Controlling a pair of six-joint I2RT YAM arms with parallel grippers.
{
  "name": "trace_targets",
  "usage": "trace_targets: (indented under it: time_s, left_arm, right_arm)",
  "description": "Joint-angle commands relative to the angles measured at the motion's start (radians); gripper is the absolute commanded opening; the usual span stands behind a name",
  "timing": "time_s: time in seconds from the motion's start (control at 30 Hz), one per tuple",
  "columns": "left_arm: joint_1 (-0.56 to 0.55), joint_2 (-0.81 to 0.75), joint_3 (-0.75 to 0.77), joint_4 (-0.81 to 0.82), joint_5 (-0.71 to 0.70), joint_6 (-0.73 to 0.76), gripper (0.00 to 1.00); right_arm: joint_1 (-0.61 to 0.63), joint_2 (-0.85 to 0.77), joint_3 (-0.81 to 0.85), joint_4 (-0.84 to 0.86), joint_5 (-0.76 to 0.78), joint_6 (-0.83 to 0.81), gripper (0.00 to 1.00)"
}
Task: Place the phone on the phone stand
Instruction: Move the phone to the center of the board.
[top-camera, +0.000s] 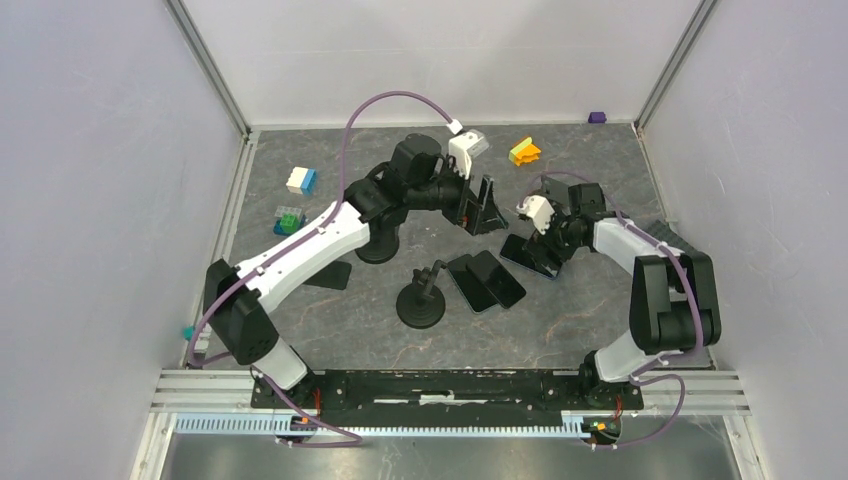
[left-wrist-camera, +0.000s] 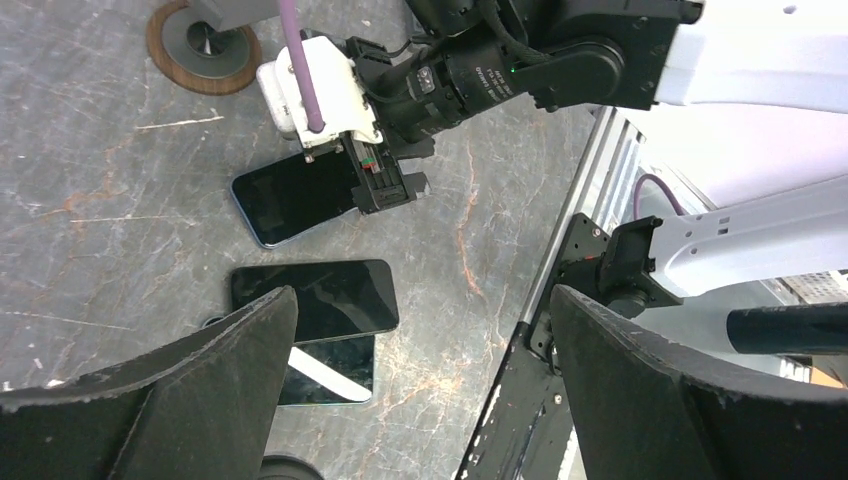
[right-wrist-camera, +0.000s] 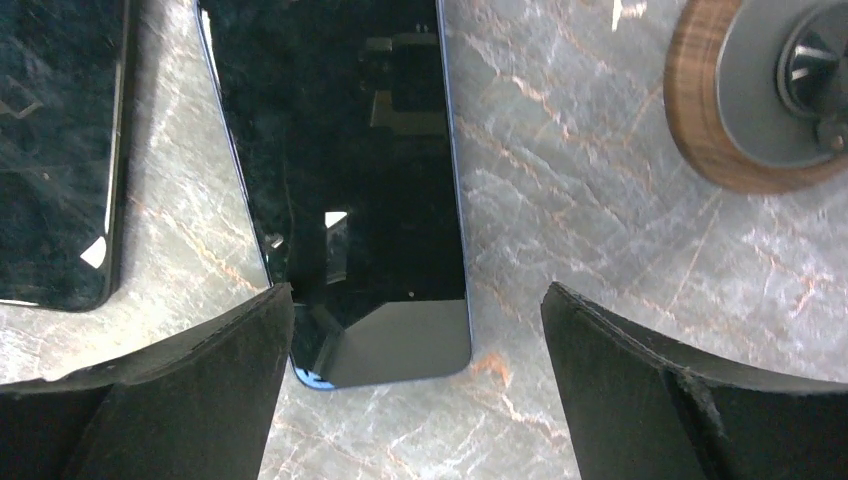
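Fingers (right-wrist-camera: 190, 390) on the right gripper (right-wrist-camera: 415, 300) are standing wide apart, not clamping anything. They're pointing down over one end of a dark phone (right-wrist-camera: 340, 170), which is lying flat and screen-up on the grey marbled table (right-wrist-camera: 570, 200). In the right wrist view one fingertip is overlapping the phone's edge, but honestly I can't tell if it's touching the glass or just hanging above it.

Left gripper (left-wrist-camera: 420, 300) is doing much the same: jaws spread wide, nothing between them. It's hovering over the table and looking across at the right gripper. From overhead the two wrists are sitting close together toward the back middle of the table.

So the phone is lying on the table under the right gripper, not on the phone stand (top-camera: 421, 300). That stand is the black one with a round base and a short upright arm, and it's standing nearer the arm bases, apart from the phone. Two other phones (top-camera: 486, 280) are lying between the stand and the phone, one overlapping the other.

A wood-rimmed disc (right-wrist-camera: 745, 110) is sitting near the phone's far end, off to the side and not touching it.

A white-and-blue block (top-camera: 301, 180) and a green block (top-camera: 288, 220) are sitting on the left side. An orange-yellow block (top-camera: 524, 151) and a small purple block (top-camera: 597, 117) are sitting toward the back.
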Motion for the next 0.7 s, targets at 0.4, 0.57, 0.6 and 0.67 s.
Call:
trace_targets:
  time_s: [0.4,0.57,0.6,0.67]
  left_arm:
    - [0.106,-0.070,-0.039,0.063,0.022,-0.020,0.99]
    - [0.111,-0.065,-0.050,0.072,0.032,-0.026,0.99]
    - [0.112,-0.063,-0.052,0.072,0.035,-0.026,0.99]
    - [0.113,-0.065,-0.055,0.074,0.038,-0.025,0.99]
  right_arm:
    - [0.053,0.109,0.017,-0.026,-0.069,-0.064,0.98]
    - [0.053,0.125,0.021,-0.052,-0.079,-0.088,0.98]
    - [0.053,0.132,0.030,-0.074,-0.098,-0.099,0.98]
    - [0.053,0.137,0.042,-0.107,-0.133,-0.111,0.98]
